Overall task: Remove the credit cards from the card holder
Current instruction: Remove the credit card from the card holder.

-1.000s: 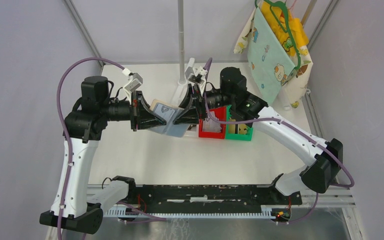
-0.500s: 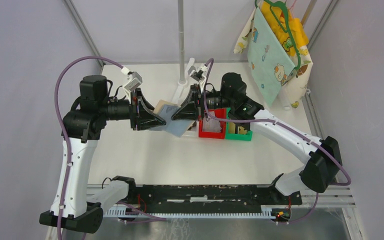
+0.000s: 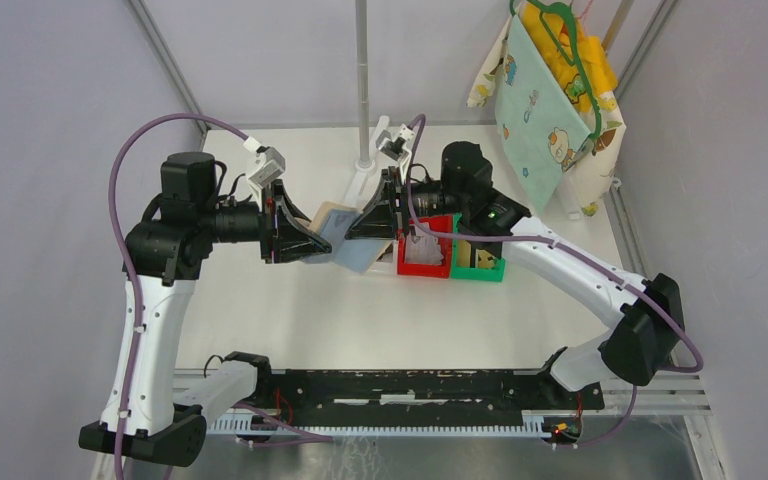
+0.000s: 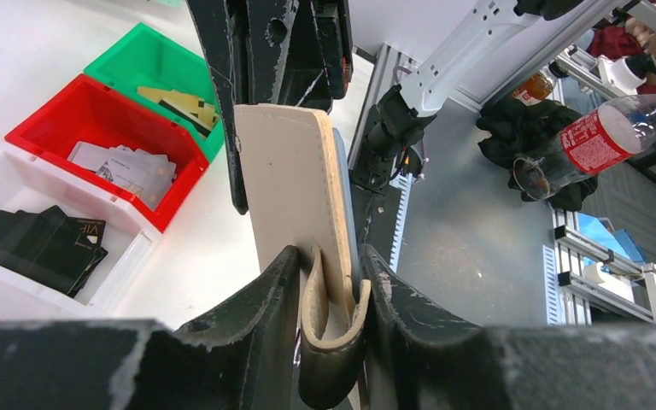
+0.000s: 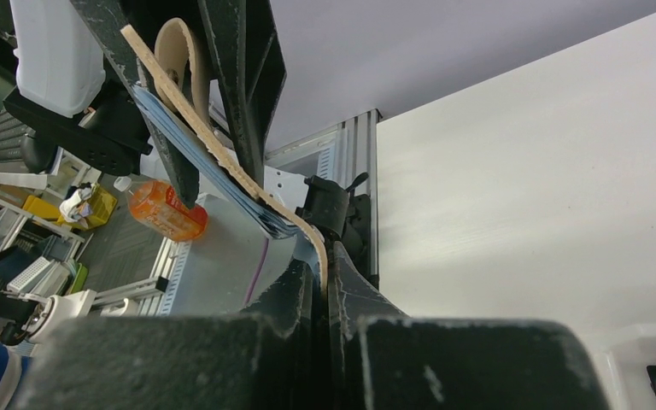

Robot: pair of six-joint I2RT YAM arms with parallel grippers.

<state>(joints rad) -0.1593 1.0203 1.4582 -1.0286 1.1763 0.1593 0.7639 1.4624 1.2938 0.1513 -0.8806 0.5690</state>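
Above the table (image 3: 290, 300), the tan card holder (image 3: 334, 224) shows blue-grey lining.

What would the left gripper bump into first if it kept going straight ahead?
Likely the right gripper, which pinches the far end of the flat tan card holder that sits loose between the left gripper's fingers.

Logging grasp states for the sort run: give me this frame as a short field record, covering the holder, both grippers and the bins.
card holder: in the air, tilted, held by the right gripper
left gripper: part open around the holder's folded end
right gripper: shut on the holder's opposite edge
white bin: black cards
red bin: silver-grey cards
green bin: gold cards
cards left in holder: cannot tell
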